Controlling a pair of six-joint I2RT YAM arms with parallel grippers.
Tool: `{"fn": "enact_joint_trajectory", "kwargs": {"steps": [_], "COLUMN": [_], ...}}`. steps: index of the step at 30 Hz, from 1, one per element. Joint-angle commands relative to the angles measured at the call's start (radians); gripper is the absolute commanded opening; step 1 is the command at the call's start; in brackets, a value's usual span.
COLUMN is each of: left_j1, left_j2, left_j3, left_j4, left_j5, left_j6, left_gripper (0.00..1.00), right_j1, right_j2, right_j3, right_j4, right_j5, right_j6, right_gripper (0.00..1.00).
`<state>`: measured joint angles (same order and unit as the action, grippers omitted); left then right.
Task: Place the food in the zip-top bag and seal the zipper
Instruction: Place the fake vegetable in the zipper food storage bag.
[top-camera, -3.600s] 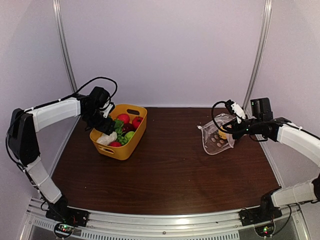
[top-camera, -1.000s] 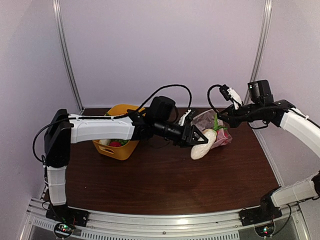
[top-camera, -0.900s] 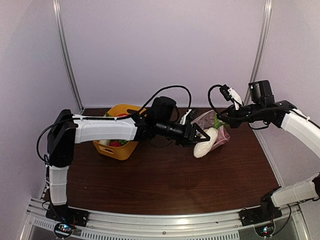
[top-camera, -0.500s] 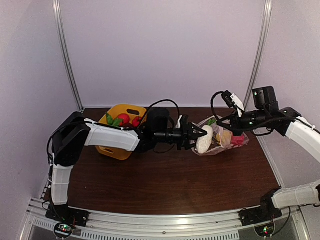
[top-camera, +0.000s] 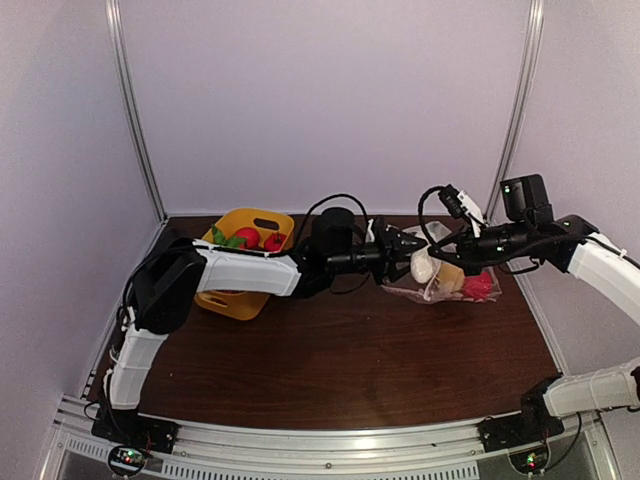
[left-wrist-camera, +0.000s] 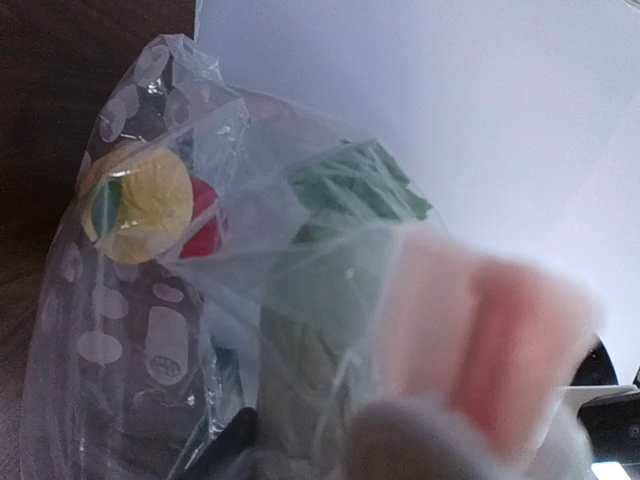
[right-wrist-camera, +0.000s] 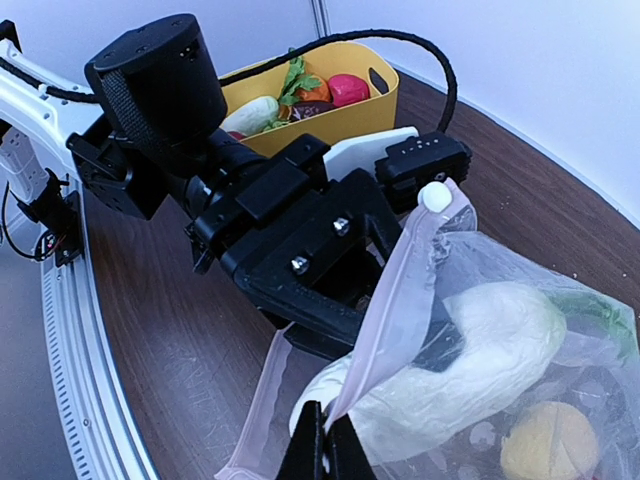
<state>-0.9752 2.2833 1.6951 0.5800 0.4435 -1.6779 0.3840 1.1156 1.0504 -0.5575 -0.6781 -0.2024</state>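
Now left gripper (top-camera: 399, 262) holds long white toy vegetable (right-wrist-camera: 480, 340) inside clear crinkly plastic bag (right-wrist-camera: 520, 255). Right gripper (right-wrist-camera: 322, 445) pinches its pale zipper strip (right-wrist-camera: 386, 320).

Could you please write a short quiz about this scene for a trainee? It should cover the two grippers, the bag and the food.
1. True or false: the right gripper pinches the mouth edge of the bag.
2. What does the left gripper hold inside the bag's mouth?
A) a white vegetable
B) a red apple
C) nothing
3. Fill in: the food not yet bagged lies in the yellow ____.

Key: 1 true; 2 A; 3 tub.
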Motion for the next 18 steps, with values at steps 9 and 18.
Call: {"fn": "enact_joint_trajectory", "kwargs": {"steps": [9, 18], "left_j1": [-0.003, -0.003], "left_j2": [-0.059, -0.263], "left_j3": [0.036, 0.014], "left_j4": [-0.174, -0.292], "left_j5": [-0.003, -0.044], "left_j6": [0.191, 0.427], "left_gripper": [0.71, 0.73], "right_j1": [-0.005, -0.043], "right_j2": [-0.003, 0.035], "right_j3": [0.037, 0.062], "right_j4": [0.004, -0.002], "right_j5": [-0.018, 0.031], "right_j6": [0.021, -0.001], "right_gripper": [0.00, 0.00]}}
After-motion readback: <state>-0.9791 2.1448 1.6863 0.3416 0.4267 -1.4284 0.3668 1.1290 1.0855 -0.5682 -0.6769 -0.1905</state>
